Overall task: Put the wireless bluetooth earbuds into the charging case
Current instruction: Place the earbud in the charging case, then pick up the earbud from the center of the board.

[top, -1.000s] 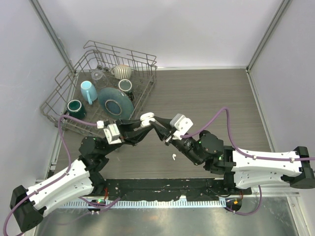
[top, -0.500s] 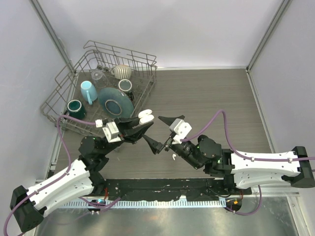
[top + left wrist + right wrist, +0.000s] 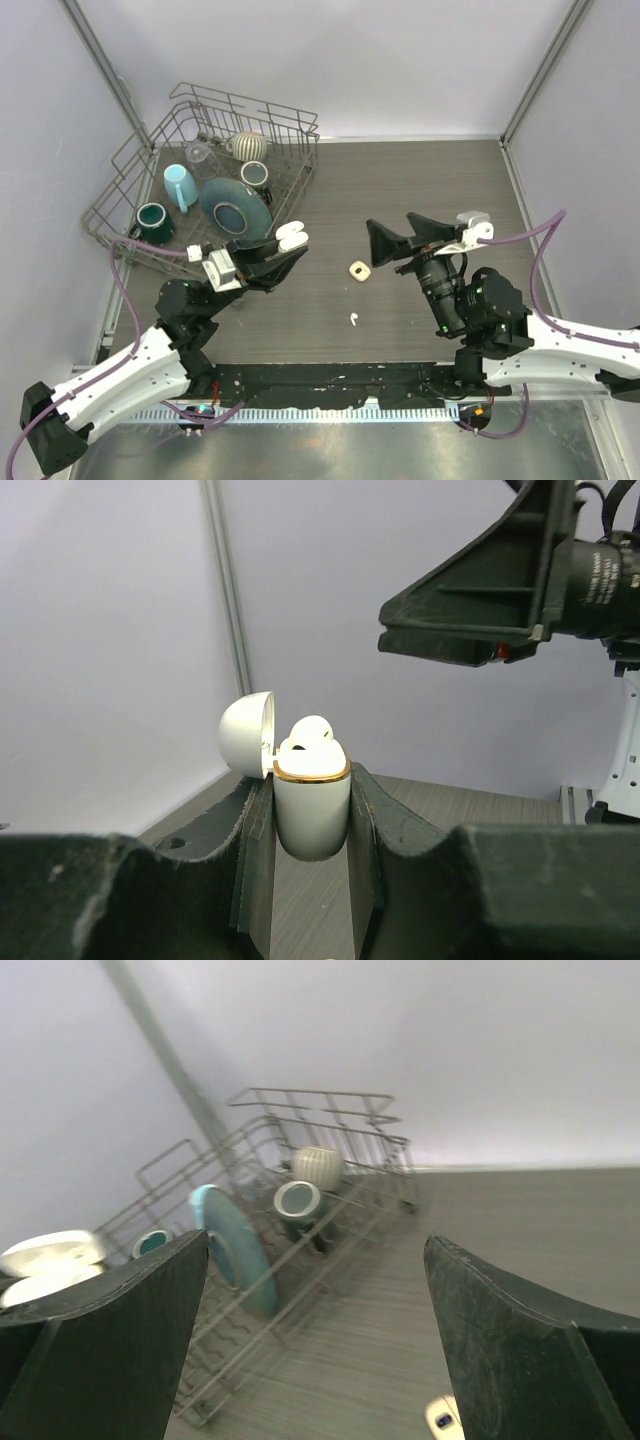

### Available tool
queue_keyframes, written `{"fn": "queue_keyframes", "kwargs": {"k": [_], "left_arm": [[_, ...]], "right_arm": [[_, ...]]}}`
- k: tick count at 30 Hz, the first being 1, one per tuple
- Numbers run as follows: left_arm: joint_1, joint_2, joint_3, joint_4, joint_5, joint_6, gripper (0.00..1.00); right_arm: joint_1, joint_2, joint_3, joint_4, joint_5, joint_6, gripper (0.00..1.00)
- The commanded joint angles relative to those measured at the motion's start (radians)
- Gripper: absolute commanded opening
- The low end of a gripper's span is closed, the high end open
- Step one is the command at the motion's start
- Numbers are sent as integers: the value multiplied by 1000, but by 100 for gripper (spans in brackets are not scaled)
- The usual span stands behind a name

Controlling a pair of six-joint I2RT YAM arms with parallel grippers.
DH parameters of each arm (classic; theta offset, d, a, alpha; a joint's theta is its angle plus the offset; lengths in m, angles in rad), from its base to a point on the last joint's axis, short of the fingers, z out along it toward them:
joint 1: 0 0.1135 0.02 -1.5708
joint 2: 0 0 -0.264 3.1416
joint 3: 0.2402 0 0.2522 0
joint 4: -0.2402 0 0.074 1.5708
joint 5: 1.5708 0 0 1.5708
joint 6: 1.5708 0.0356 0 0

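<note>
The table (image 3: 440,180) is dark, matte wood-grain. At its far left corner a grey wire dish rack (image 3: 130,190) holds a glossy blue plate (image 3: 232,210) on edge. The left gripper (image 3: 287,252), black and angular, is clamped on the smooth, rounded white charging case (image 3: 312,810). Its domed lid is flipped back and its gold rim shows, with one earbud (image 3: 310,730) seated inside. The right gripper (image 3: 392,228) gapes wide, holding nothing. A second earbud (image 3: 353,319) lies on the table between the arms, near a small cream piece (image 3: 359,270).

charging case (image 3: 312,810) white, gold rim | earbud (image 3: 353,320) white | plate (image 3: 235,212) teal | table (image 3: 420,190) grey wood-grain | round cup (image 3: 250,146) striped cream
</note>
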Motion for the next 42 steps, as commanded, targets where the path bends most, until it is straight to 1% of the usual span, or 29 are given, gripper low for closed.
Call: {"fn": "queue_keyframes", "kwargs": {"k": [1, 3, 4, 6, 7, 10, 13, 14, 15, 16, 17, 18, 19, 23, 25, 27, 29, 30, 31, 34, 35, 37, 42], "left_arm": [[2, -14, 1, 20, -13, 22, 0], [4, -14, 4, 14, -13, 22, 0], [2, -15, 6, 5, -11, 19, 0], [4, -20, 14, 0, -8, 16, 0], [4, -23, 14, -4, -8, 13, 0], [4, -26, 18, -7, -10, 9, 0], [4, -23, 21, -13, -11, 11, 0], [2, -21, 23, -13, -13, 11, 0], [4, -21, 24, -13, -13, 11, 0], [4, -21, 24, -13, -13, 11, 0], [2, -24, 27, -15, -11, 9, 0], [2, -24, 31, -18, -11, 8, 0], [2, -29, 32, -29, -11, 6, 0], [2, -44, 37, -56, 0, 8, 0], [2, -56, 31, -61, -7, 9, 0], [2, -66, 26, -62, -13, 9, 0], [4, -72, 24, -70, -13, 11, 0], [2, -76, 24, -76, -14, 12, 0], [2, -75, 23, -78, -19, 17, 0], [2, -73, 18, -78, -23, 19, 0], [2, -72, 18, -78, -23, 19, 0], [4, -66, 17, -76, -23, 19, 0], [4, -60, 15, -73, -25, 19, 0]], "right_arm": [[-75, -35, 19, -334, 218, 295, 94], [-108, -44, 28, -448, 224, 390, 94], [-118, -52, 33, -547, 223, 480, 94], [-138, -52, 59, -660, 223, 574, 94], [-161, -51, 68, -753, 207, 616, 94], [-213, -13, 114, -908, 109, 696, 94], [-265, 93, 189, -1067, -25, 765, 94], [-317, 160, 223, -1099, -68, 776, 94], [-345, 191, 235, -1142, -169, 777, 94], [-372, 216, 254, -1157, -217, 777, 94], [-424, 248, 261, -1168, -253, 783, 94], [-441, 288, 266, -1177, -317, 791, 94], [-451, 302, 272, -1176, -336, 796, 94], [-455, 317, 291, -1150, -408, 878, 94], [-455, 310, 274, -1107, -493, 848, 94], [-455, 301, 251, -1089, -506, 866, 94], [-455, 282, 186, -1053, -575, 869, 94], [-455, 273, 162, -1009, -602, 874, 94], [-455, 264, 110, -990, -627, 889, 93], [-455, 268, 23, -915, -745, 906, 87], [-455, 278, 5, -906, -754, 943, 84], [-452, 294, -30, -897, -758, 972, 82], [-437, 363, -27, -910, -719, 984, 76]]}}
